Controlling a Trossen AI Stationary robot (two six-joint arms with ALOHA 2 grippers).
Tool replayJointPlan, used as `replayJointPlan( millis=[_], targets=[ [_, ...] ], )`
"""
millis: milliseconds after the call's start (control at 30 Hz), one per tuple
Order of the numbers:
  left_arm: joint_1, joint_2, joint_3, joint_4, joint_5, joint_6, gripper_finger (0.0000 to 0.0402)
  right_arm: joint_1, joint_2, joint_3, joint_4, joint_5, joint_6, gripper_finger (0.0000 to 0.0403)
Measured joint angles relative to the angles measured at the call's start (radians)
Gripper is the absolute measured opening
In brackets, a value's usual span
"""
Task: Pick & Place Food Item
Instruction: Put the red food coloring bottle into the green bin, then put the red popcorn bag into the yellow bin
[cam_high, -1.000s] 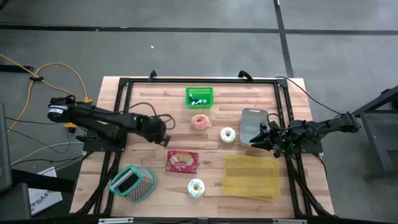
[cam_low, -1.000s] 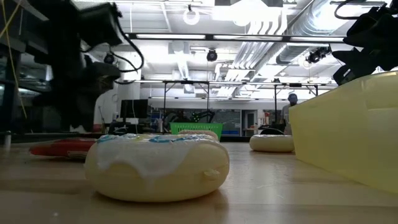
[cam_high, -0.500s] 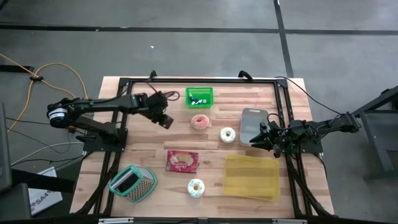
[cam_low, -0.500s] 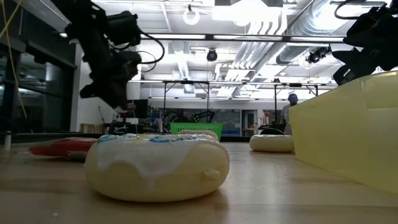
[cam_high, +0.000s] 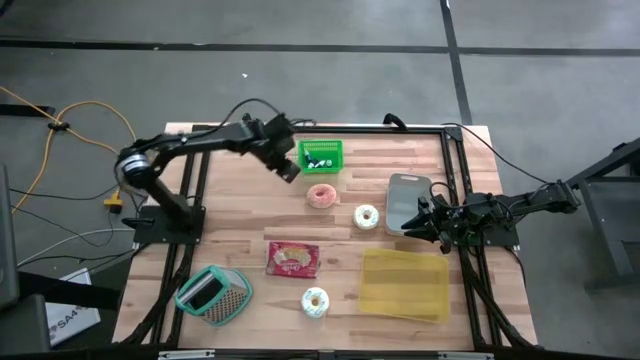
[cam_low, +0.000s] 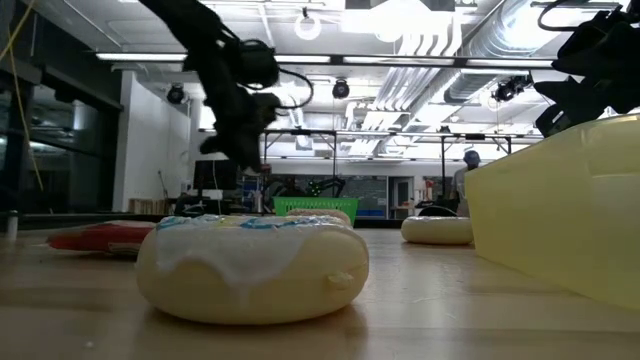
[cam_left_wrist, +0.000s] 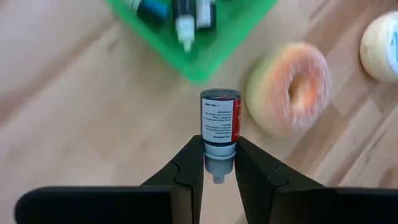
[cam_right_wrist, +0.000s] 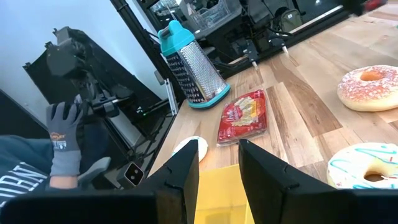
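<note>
My left gripper (cam_high: 289, 171) hangs above the table just left of the green basket (cam_high: 321, 156), shut on a small bottle (cam_left_wrist: 220, 117) with a red and white label. The basket (cam_left_wrist: 205, 37) holds a few similar bottles. A pink donut (cam_high: 321, 196) and a white iced donut (cam_high: 366, 216) lie on the wood past the basket, toward the middle. In the low view the left gripper (cam_low: 252, 165) is well above the tabletop. My right gripper (cam_high: 412, 222) waits at the right side, open and empty, pointing level across the table (cam_right_wrist: 219, 168). My left gripper pinches the bottle's near end (cam_left_wrist: 219, 148) between its two fingers, one on each side. The fingers slant downward, and the bottle sticks out past the fingertips along their line. The bottle is lifted clear of the table.
A red snack packet (cam_high: 293, 259), a teal-framed grater (cam_high: 213, 294) and another white donut (cam_high: 315, 301) lie toward the near edge. A yellow container (cam_high: 405, 284) and a grey tray (cam_high: 407, 200) sit at the right. A person's gloved hand (cam_right_wrist: 62, 137) shows beyond the table.
My left gripper has swung from the table's left-middle toward the far edge and rightward, rising as it went, and now hangs beside the green basket. Its wrist has rolled on the way.
</note>
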Motion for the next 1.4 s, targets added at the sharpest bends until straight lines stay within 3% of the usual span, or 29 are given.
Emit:
replayJointPlan(
  millis=[233,467,933,1400],
  targets=[
    [0.050,0.196,0.204,-0.005,0.020,0.118,0.0067,0.000,0.000,0.000,0.000,0.000,0.000,0.0100],
    [0.052,0.312,0.344,-0.003,0.022,0.159,0.0067,0.000,0.000,0.000,0.000,0.000,0.000,0.0100],
    [0.052,0.406,0.356,0.006,0.008,0.158,0.0068,0.000,0.000,0.000,0.000,0.000,0.000,0.0100],
    [0.044,0.405,0.356,0.005,-0.004,0.156,0.0102,0.000,0.000,0.000,-0.001,0.000,0.000,0.0100]
  ],
)
